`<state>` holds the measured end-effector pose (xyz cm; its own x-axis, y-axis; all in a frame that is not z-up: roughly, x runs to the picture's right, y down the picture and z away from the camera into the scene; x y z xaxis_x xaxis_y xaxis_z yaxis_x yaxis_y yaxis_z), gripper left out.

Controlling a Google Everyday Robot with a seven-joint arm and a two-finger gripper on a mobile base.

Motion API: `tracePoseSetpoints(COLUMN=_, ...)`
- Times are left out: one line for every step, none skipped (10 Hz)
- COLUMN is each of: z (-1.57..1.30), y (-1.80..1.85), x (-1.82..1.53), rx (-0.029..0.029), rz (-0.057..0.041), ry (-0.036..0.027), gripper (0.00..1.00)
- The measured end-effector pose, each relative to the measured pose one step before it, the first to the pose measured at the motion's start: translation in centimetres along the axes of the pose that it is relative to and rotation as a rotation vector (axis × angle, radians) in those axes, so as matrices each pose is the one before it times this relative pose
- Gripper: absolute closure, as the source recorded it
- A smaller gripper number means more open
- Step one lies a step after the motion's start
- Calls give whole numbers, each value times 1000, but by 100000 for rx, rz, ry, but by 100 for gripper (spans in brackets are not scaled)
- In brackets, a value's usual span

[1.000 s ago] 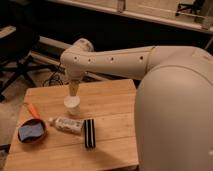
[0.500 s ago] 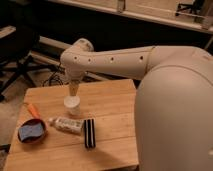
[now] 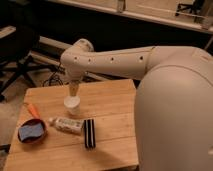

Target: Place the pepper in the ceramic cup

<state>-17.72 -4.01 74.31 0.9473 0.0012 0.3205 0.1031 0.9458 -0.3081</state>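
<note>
The gripper (image 3: 73, 91) hangs just above the ceramic cup (image 3: 72, 104) on the wooden table (image 3: 112, 107); whether it is spread or pressed together cannot be told. The pepper (image 3: 32, 110) lies left of the cup, beside the red bowl (image 3: 32, 133). The white tube (image 3: 67, 125) in front of the cup has unreadable print.

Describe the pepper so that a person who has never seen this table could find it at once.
On the wooden table, look at the left edge in the camera view, away from the gripper that hangs over the cup. Just behind the red bowl lies the pepper. It is the only orange thing, slim and shorter than the white tube.
</note>
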Motion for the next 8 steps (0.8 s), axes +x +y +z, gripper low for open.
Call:
tracePoseSetpoints(z=6, y=2, x=-12, rx=-9, rz=-10, ry=-11, gripper=20)
tracePoseSetpoints(z=-11, y=-7, x=1, rx=22, rz=7, ry=-8, gripper=20)
tracePoseSetpoints(z=10, y=7, x=8, rx=-20, rz=4, ry=15, gripper=20)
tracePoseSetpoints(z=3, y=4, x=3, rx=-7, rz=-7, ry=9, gripper=20)
tracePoseSetpoints(z=3, y=3, x=5, rx=-5, rz=9, ry=4, gripper=20)
tracePoseSetpoints(z=-3, y=-2, x=-4, rx=5, rz=-8, ry=-2, gripper=20)
tracePoseSetpoints(z=-20, y=-12, x=-23, rx=50, rz=-147, ry=69, gripper=20)
tracePoseSetpoints(z=-197, y=-221, x=-154, rx=568, rz=-618, ry=59, gripper=20)
